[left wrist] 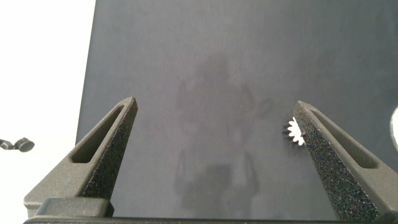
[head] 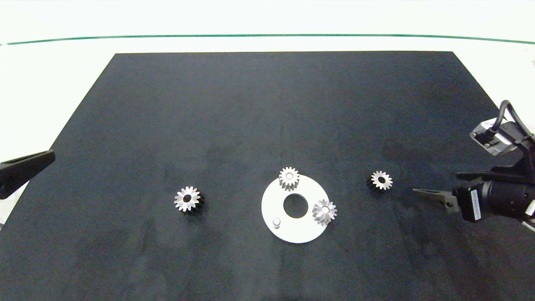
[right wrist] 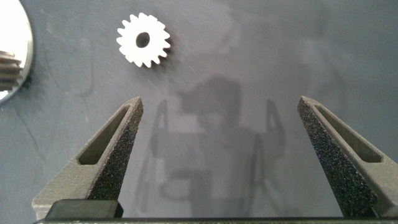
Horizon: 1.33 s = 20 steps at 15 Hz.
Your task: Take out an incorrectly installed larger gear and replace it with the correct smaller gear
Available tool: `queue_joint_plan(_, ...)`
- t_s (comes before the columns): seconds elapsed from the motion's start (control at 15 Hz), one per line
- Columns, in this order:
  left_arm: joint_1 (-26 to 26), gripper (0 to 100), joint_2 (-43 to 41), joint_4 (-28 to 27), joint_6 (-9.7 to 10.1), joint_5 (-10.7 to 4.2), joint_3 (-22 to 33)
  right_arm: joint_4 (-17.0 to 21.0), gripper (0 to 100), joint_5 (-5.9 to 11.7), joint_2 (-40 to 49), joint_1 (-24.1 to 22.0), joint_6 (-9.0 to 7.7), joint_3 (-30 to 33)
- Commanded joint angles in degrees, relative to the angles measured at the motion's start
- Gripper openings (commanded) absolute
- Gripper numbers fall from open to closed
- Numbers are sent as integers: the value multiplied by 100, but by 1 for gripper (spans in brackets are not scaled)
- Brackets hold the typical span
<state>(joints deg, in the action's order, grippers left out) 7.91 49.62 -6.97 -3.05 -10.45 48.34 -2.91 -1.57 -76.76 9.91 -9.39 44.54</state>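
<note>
The larger gear (head: pixel 188 199) lies loose on the black mat, left of the white round plate (head: pixel 288 232). In the left wrist view it peeks out beside a finger as a toothed edge (left wrist: pixel 292 132). The smaller gear (head: pixel 381 180) lies flat on the mat to the plate's right, and the right wrist view shows it too (right wrist: pixel 143 41). My right gripper (head: pixel 434 186) hovers open just right of it, with nothing between its fingers (right wrist: pixel 219 102). My left gripper (head: pixel 42 161) is open and empty at the mat's left edge (left wrist: pixel 214 102).
The plate has a round centre hole (head: pixel 295 206). It carries two silver gears, one at its far edge (head: pixel 289 177) and one at its right edge (head: pixel 324 211), and a bare peg (head: pixel 276 222) at its near left. White table (head: pixel 62 62) surrounds the mat.
</note>
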Motion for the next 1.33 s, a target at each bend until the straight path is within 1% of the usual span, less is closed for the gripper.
queue_joint_plan(0.07, 9, 100, -409, -243, 15, -10, 36, -218, 100, 17, -568, 433, -11, 116)
queue_joint_plan(0.33, 0, 100, -462, -322, 6, -10, 141, -210, 100, 113, -990, 679, -37, 423)
queue_joint_plan(0.4, 0, 100, -488, -322, 6, -10, 141, -227, 100, 166, -1086, 714, -46, 450)
queue_joint_plan(0.6, 0, 100, -514, -322, 6, -10, 132, -262, 100, 228, -1332, 793, -63, 511)
queue_joint_plan(0.87, 9, 100, -506, -331, 15, -10, 123, -262, 100, 500, -1508, 960, -257, 801)
queue_joint_plan(1.0, 0, 100, -532, -331, 15, -10, 115, -262, 100, 614, -1578, 1030, -309, 889)
queue_joint_plan(1.13, 9, 100, -558, -331, 15, -10, 88, -262, 100, 641, -1596, 1092, -318, 898)
queue_joint_plan(1.27, 9, 100, -567, -331, 32, -10, 80, -262, 95, 711, -1666, 1162, -309, 924)
queue_joint_plan(1.33, 9, 100, -567, -331, 32, -10, 80, -262, 94, 711, -1693, 1162, -309, 942)
